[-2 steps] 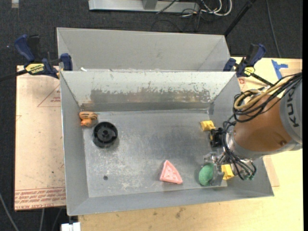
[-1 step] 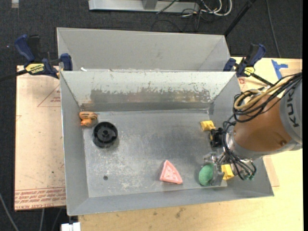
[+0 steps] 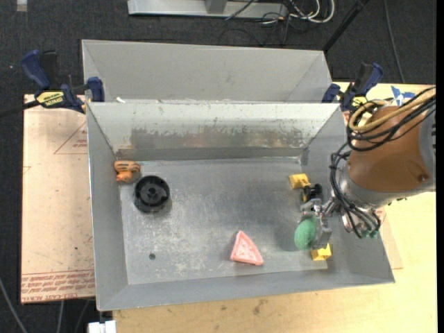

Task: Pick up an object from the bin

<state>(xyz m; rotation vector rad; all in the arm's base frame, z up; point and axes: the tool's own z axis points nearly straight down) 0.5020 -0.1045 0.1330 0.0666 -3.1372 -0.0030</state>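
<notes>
The pick looks barely begun: the gripper (image 3: 317, 216) hangs low at the right end of the grey metal bin (image 3: 208, 207), just above a rounded green lump (image 3: 303, 236) that seems to lie on the floor. Whether it is clenched or released I cannot tell. Beside the lump sits a blocky yellow piece (image 3: 320, 253), and a matte pink wedge (image 3: 245, 249) lies nearby.

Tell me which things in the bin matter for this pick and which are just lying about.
In play: green rounded lump at the right end of the bin, between the open jaws.
Lying about: pink triangle, black round part, small orange thing in the far left corner.
</notes>
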